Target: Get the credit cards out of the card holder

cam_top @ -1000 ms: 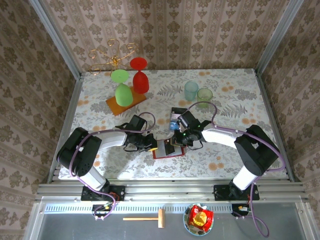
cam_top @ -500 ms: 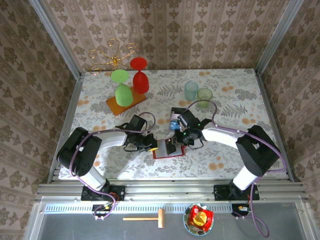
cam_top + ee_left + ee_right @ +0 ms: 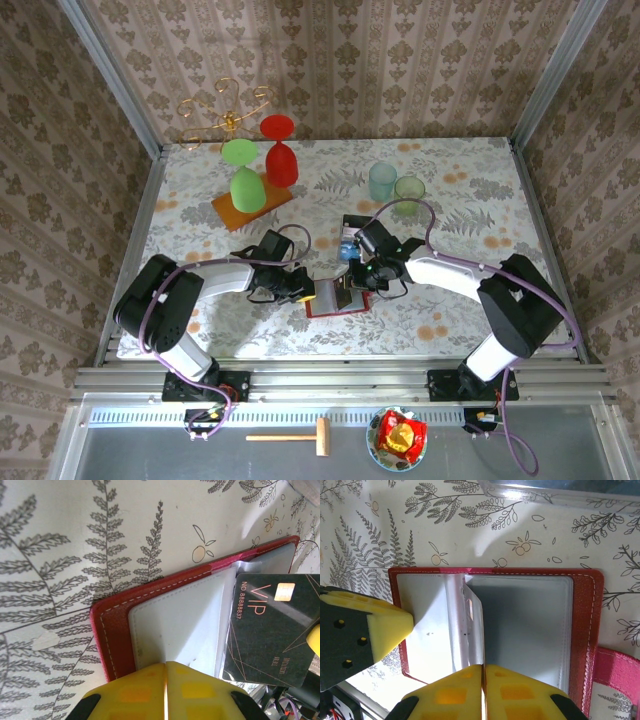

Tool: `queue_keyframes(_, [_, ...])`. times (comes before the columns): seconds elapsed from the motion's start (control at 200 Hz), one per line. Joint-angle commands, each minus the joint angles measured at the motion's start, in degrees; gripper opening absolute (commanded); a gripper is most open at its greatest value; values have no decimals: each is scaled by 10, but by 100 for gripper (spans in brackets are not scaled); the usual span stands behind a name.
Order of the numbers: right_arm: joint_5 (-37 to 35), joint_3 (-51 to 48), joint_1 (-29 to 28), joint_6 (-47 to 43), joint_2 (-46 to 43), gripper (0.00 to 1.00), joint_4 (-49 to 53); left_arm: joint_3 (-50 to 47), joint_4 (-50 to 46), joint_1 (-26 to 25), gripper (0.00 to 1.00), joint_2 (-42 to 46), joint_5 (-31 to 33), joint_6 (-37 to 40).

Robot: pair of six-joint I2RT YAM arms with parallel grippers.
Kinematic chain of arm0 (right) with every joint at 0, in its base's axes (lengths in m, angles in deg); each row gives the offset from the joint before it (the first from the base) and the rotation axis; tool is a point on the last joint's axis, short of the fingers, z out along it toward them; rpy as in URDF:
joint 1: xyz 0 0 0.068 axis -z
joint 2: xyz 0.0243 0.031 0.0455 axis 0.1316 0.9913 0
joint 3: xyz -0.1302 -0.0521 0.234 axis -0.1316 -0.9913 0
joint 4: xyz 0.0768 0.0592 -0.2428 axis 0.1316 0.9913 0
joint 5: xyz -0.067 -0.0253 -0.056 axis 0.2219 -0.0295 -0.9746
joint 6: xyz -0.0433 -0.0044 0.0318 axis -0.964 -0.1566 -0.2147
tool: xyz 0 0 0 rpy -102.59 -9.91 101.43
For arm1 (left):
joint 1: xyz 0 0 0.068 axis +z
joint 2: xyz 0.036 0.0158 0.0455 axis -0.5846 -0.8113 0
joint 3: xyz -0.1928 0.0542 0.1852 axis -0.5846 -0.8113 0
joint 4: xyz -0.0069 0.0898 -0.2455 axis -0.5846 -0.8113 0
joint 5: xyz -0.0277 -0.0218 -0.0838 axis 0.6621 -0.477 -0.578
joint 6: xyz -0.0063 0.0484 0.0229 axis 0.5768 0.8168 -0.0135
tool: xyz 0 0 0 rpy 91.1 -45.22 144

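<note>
The red holder (image 3: 335, 306) (image 3: 115, 630) (image 3: 582, 625) lies open on the table (image 3: 470, 205), its grey clear pockets facing up. The left claw (image 3: 303, 290) (image 3: 165, 666), clenched, presses on the holder's left half. The right claw (image 3: 352, 283) (image 3: 483, 669), over the holder's middle fold, grasps a black card (image 3: 272, 630) by its edge. The card is lettered VIP in gold and hangs tilted over the holder. One holder, one black card, two claws.

Robot lab booth. Wallpapered panels (image 3: 330, 60) and aluminium framing (image 3: 108, 80) box in a floral-clothed table (image 3: 470, 190). Robot arms (image 3: 200, 280) are bolted to the near rail (image 3: 340, 378).
</note>
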Motion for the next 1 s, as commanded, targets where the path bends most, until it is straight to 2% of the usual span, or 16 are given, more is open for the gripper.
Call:
queue_keyframes(0.0, [-19,3,-3,0,-17,9,21,-2,-6,0,10,-11,3,-5])
queue_keyframes(0.24, [-12,9,-17,6,-5,10,12,-3,-4,0,10,-11,2,-6])
queue_keyframes(0.395, [-10,14,-26,14,-3,16,21,-4,-2,0,10,-12,1,-7])
queue_keyframes(0.515, [-16,11,-29,19,-12,17,32,-5,-1,0,10,-12,1,-7])
queue_keyframes(0.995, [-23,9,-31,26,-25,11,37,-7,3,-1,10,-10,1,-9])
